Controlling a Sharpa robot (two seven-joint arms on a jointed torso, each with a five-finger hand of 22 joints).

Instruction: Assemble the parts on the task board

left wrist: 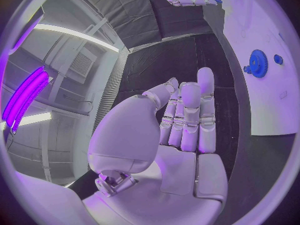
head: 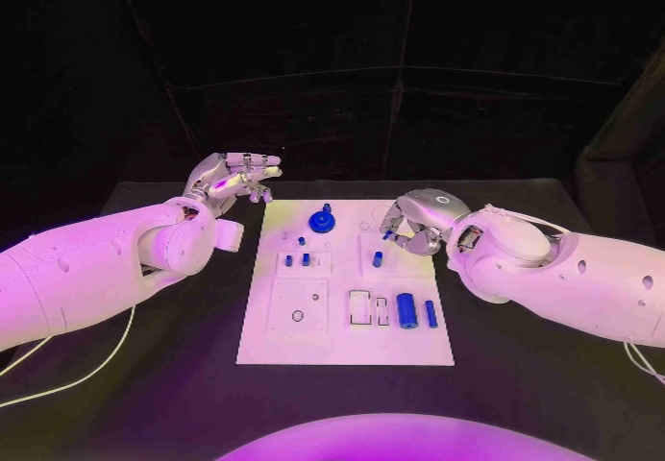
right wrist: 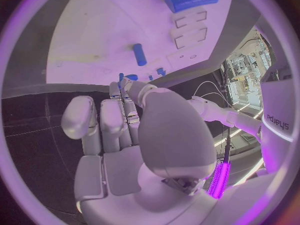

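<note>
White task board (head: 272,336) carries a blue gear (head: 322,221); left robot hand (head: 233,177) empty, fingers apart; right robot hand (head: 419,221) unclear.

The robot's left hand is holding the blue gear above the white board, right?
Not quite. In the head view the blue gear sits on the white board, near its far edge. The left hand is beside the board's far corner, off the plate, and the left wrist view shows its fingers holding nothing.

table (head: 166,384): black, flat top, under the white plate | cable (head: 84,370): pale, thin, curving over the table's near-left part | second cable (head: 640,360): pale, at the table's right edge | backdrop (head: 332,86): dark curtain behind the table
</note>
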